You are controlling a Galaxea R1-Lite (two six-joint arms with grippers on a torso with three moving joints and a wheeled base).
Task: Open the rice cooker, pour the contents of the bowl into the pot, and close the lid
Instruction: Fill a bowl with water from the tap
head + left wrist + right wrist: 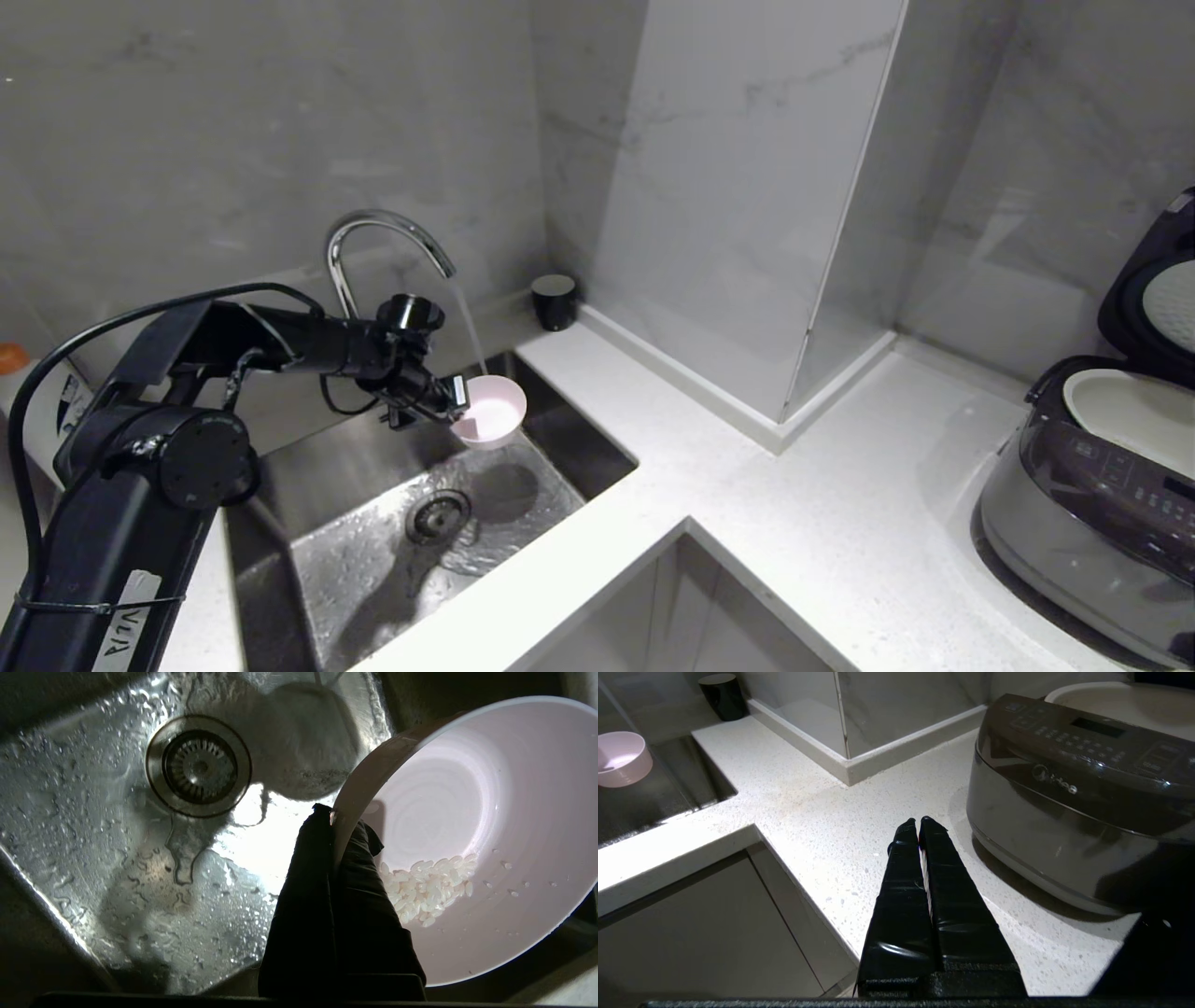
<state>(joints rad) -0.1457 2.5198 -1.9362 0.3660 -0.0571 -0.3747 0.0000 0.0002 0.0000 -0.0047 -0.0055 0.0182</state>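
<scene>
Reaching left arm (pixel 280 341); bowl (pixel 490 411) pinched

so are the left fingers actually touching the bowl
Touching. The left wrist view shows the left gripper with its fingers pinching the bowl rim, one on each side of the wall, no gap.

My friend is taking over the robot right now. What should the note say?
Left pincer: shut on the rim of the bowl, held over the sink under the running tap. Rice sits in the bowl.
Right pincer: shut, empty, over the counter beside the rice cooker.
Done: lid is up, white pot exposed.
Left: carry the bowl across, pour it into the pot, close the lid.
</scene>
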